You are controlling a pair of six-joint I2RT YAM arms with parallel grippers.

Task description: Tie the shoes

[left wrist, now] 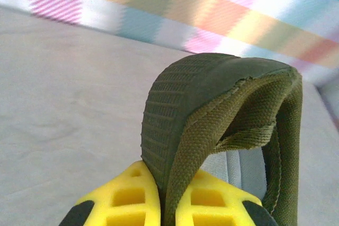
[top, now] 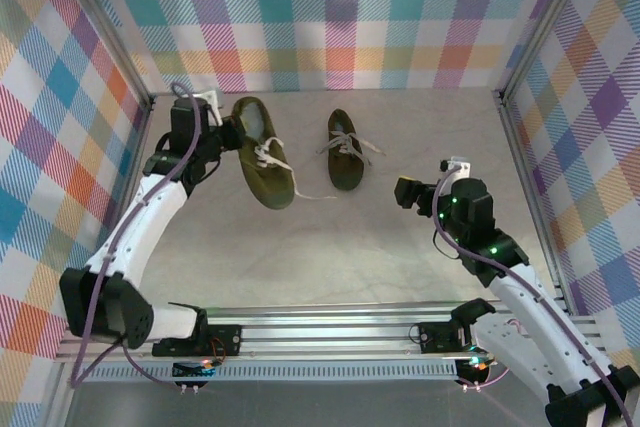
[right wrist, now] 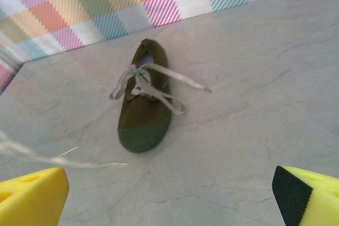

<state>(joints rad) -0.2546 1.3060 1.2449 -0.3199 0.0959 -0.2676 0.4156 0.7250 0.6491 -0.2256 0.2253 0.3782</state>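
Of two dark olive shoes with cream laces, one lies at the back of the table and the other is held up in the air. My left gripper (top: pixel 230 135) is shut on the heel rim of the left shoe (top: pixel 264 159). In the left wrist view the yellow fingers (left wrist: pixel 132 194) pinch the ribbed heel wall and fabric collar of that shoe (left wrist: pixel 212 93), and my left gripper (left wrist: pixel 168 181) has the heel raised. The right shoe (top: pixel 346 152) lies flat with loose, untied laces (right wrist: pixel 151 80). My right gripper (top: pixel 403 192) hovers open to the right of this shoe (right wrist: pixel 144 110), fingers (right wrist: pixel 32 197) wide apart with nothing between them.
Plaid walls (top: pixel 330 17) enclose the table on three sides. A loose lace end (right wrist: pixel 63 158) from the left shoe trails over the grey tabletop (top: pixel 330 247). An aluminium rail (top: pixel 330 332) with both arm bases runs along the near edge.
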